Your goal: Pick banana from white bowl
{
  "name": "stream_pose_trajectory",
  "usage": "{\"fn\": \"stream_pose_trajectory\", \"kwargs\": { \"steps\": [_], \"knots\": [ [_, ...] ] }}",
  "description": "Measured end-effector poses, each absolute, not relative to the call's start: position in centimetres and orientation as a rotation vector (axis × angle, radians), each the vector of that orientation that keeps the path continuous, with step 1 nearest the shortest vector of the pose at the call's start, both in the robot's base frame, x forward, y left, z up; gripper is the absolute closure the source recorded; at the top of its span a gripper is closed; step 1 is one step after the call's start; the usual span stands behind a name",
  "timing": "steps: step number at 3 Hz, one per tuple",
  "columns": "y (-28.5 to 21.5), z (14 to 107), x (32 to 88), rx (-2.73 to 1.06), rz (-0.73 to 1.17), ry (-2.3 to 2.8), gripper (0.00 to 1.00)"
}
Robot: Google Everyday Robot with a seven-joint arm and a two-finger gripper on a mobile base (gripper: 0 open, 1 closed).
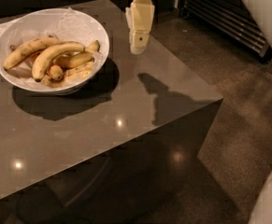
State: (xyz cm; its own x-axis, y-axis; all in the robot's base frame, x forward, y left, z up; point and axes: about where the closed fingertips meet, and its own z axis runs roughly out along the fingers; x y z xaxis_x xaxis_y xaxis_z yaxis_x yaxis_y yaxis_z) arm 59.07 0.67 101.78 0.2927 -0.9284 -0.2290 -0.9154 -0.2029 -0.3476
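A cream gripper (pixel 138 46) hangs over the glossy grey-brown table (pixel 126 111), right of a white bowl (pixel 103 37) holding a bright yellow, dark-tipped banana (pixel 51 56) and a brown-speckled banana (pixel 25 51).
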Motion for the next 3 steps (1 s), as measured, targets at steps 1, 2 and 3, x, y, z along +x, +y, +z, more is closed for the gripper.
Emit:
{"fn": "stream_pose_trajectory", "kwargs": {
  "steps": [1,2,3],
  "knots": [
    [1.8,101.7,59.8,-2.162,0.01,1.616,0.0],
    [5.1,101.5,60.9,-2.23,0.048,1.534,0.0],
    [8.9,100.9,62.2,-2.288,0.078,1.456,0.03]
  ]
}}
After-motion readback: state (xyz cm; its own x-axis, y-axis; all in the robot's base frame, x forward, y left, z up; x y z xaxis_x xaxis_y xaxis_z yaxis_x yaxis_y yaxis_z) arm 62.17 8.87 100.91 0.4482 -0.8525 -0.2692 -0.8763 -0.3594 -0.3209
